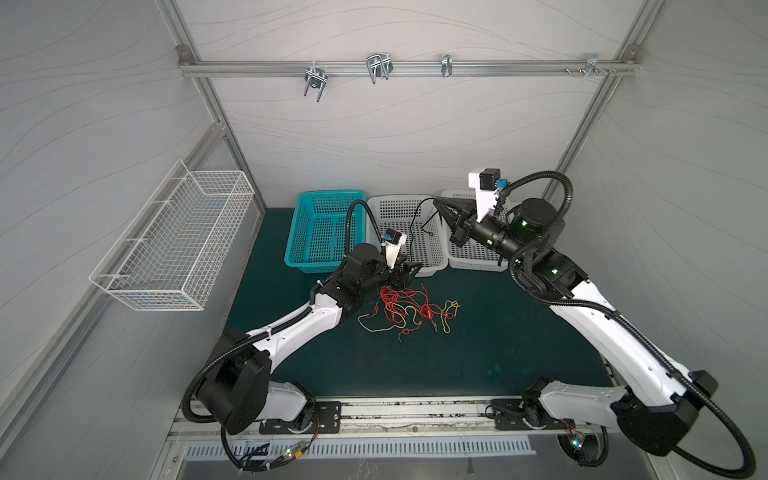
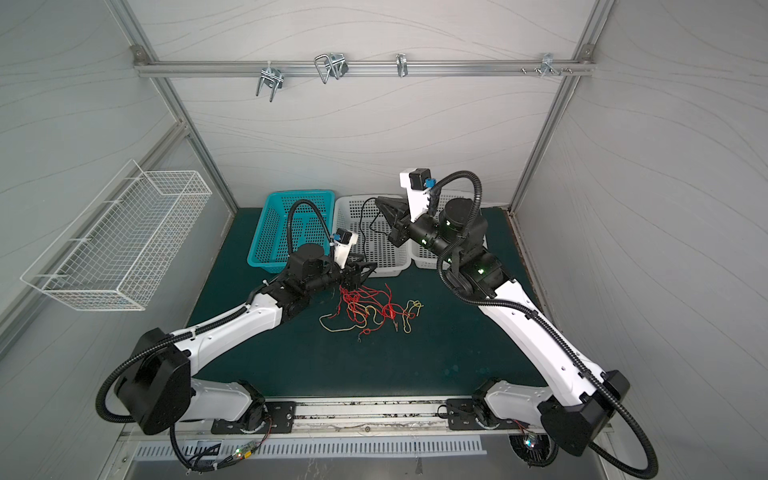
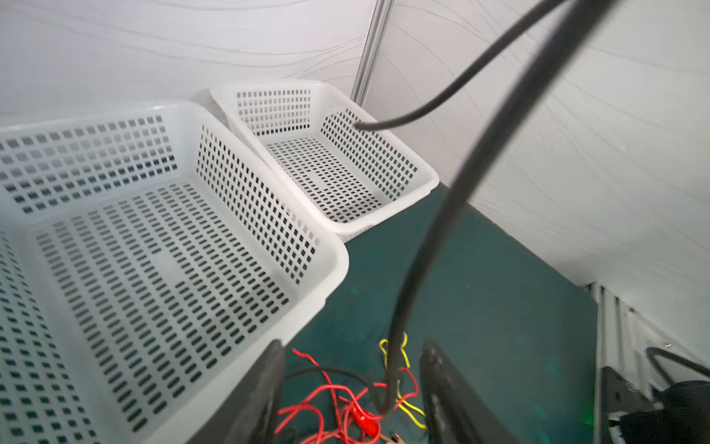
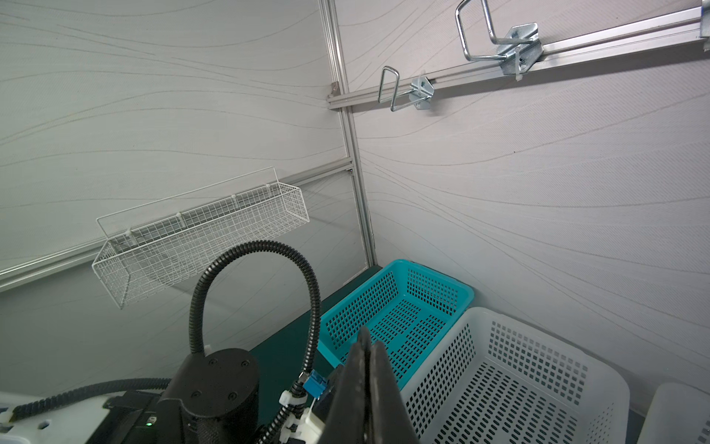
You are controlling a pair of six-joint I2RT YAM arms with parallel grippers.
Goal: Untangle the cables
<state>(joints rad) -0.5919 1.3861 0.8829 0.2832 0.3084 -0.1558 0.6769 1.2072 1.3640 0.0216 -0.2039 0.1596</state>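
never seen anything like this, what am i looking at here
These are two robot arms at a green mat. Two pictures look down from overhead; the other two come from a camera on each arm's wrist. On the mat lies a tangle of red and yellow cables, with a blue basket and two white baskets behind. The right hand is shut on a black cable, high over the white baskets; the cable runs down through the open left hand, by the tangle.

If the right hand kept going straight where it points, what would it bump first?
Probably the blue basket: in its wrist view the right hand points at it. But it is raised, so it may pass over and meet the wall instead.
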